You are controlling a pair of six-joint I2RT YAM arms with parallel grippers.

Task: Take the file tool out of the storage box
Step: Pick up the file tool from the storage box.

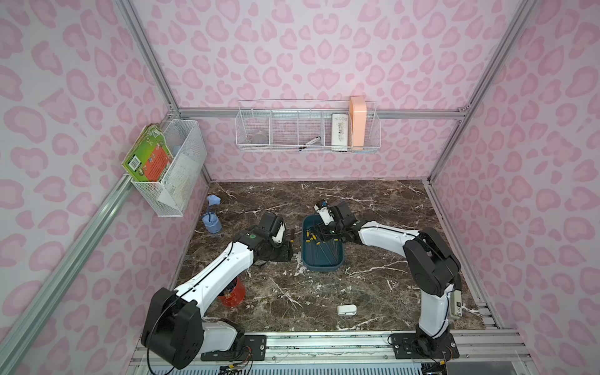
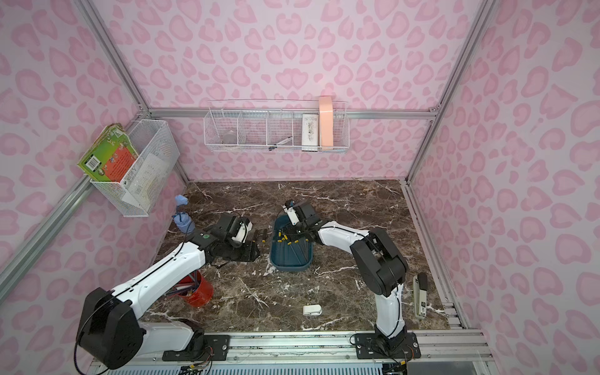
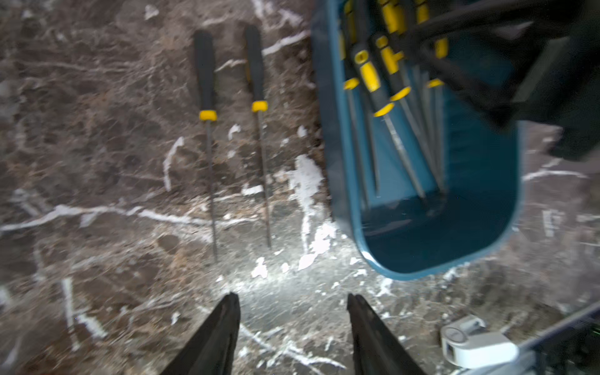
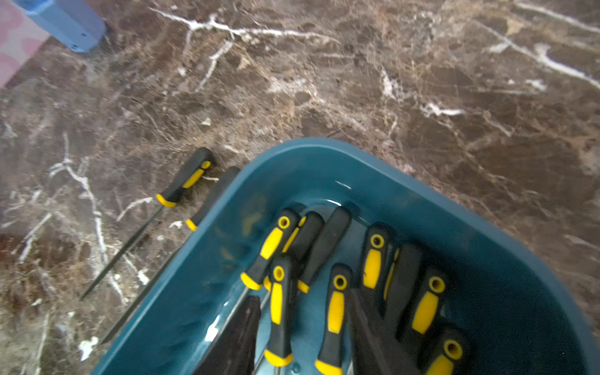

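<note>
The file tools under your right gripper (image 4: 303,295) are slim steel rods with black-and-yellow rubber handles (image 4: 334,311), heaped in the storage box (image 4: 324,156), a dark teal-blue plastic tub with rounded corners. That gripper's black fingers (image 4: 240,334) stand spread inside the tub with two handles between them. You cannot tell whether either finger touches one.

Your left gripper (image 3: 293,297) hangs over the bare brown marble table (image 3: 97,162), its fingers (image 3: 224,324) spread with nothing between them. Ahead of them two more files (image 3: 207,113) lie flat on the table, side by side and parallel, apart from each other. They are just beside the tub's long wall on your left arm's side, handles toward the far end.

In both top views the tub sits near the middle of the table, between your two arms. The files inside it have their handles bunched at the far end.

Farther out, a small white plastic device (image 1: 346,310) lies near the front edge. A red cup (image 2: 198,292) stands partly under your left arm. A grey stapler (image 2: 421,298) lies at the right edge in a top view.
</note>
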